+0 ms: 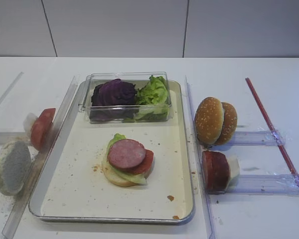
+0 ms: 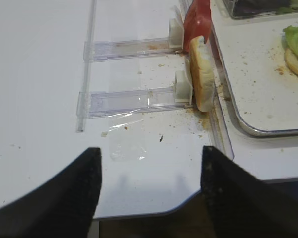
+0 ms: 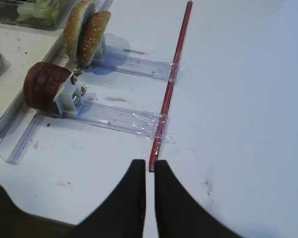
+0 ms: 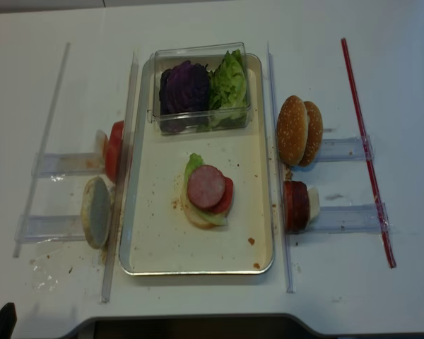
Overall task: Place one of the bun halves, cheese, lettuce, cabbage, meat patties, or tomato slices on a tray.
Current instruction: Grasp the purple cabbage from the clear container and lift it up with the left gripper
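The cream tray (image 1: pixel 74 184) holds a stack: a pale bun half (image 1: pixel 117 178), lettuce (image 1: pixel 117 139), a tomato slice (image 1: pixel 147 162) and a meat patty (image 1: pixel 125 153) on top. Purple cabbage (image 1: pixel 113 92) and more lettuce (image 1: pixel 153 92) fill a clear box at the tray's back. Left of the tray stand a tomato slice (image 2: pixel 196 22) and a pale bun half (image 2: pixel 202 74). On the right stand sesame bun halves (image 3: pixel 87 34) and meat patties (image 3: pixel 43 85). My left gripper (image 2: pixel 151 153) is open and empty over the table's front edge. The right gripper (image 3: pixel 150 166) is shut, empty, beside a red strip's end. Cheese is out of view.
Clear plastic rails (image 1: pixel 261 183) hold the standing food on both sides of the tray. A long red strip (image 1: pixel 274 132) runs along the right side of the table. Crumbs lie on the tray and near the left rails (image 2: pixel 139 101).
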Robot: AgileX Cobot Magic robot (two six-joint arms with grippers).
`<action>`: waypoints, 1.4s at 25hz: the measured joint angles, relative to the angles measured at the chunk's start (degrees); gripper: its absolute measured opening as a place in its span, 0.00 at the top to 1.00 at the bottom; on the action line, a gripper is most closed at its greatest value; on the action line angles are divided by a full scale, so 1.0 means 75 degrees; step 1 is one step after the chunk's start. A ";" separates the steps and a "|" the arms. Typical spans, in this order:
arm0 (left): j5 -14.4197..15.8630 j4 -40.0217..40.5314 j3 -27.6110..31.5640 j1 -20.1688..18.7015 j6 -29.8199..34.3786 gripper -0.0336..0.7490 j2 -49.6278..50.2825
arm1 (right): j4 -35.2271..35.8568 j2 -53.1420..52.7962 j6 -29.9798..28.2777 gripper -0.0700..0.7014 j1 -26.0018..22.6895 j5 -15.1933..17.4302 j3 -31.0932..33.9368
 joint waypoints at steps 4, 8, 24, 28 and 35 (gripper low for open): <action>0.0000 0.0000 0.0000 0.0000 0.0000 0.43 0.0000 | 0.0000 0.0000 0.0000 0.81 0.0000 0.0000 0.0000; 0.0000 0.0000 0.0000 0.0000 0.0000 0.43 0.0000 | 0.0000 0.0000 0.0000 0.81 0.0000 0.0000 0.0000; 0.0000 0.0000 0.0000 0.0000 0.0000 0.43 0.0000 | 0.0000 0.0000 -0.0014 0.81 0.0000 0.0000 0.0000; 0.0000 0.0000 0.0000 0.0000 0.0000 0.43 0.0000 | 0.0000 0.0000 -0.0001 0.81 0.0000 0.0000 0.0000; 0.0000 -0.0031 0.0000 0.0000 0.0000 0.43 0.0000 | 0.0000 0.0000 -0.0001 0.81 0.0000 0.0000 0.0000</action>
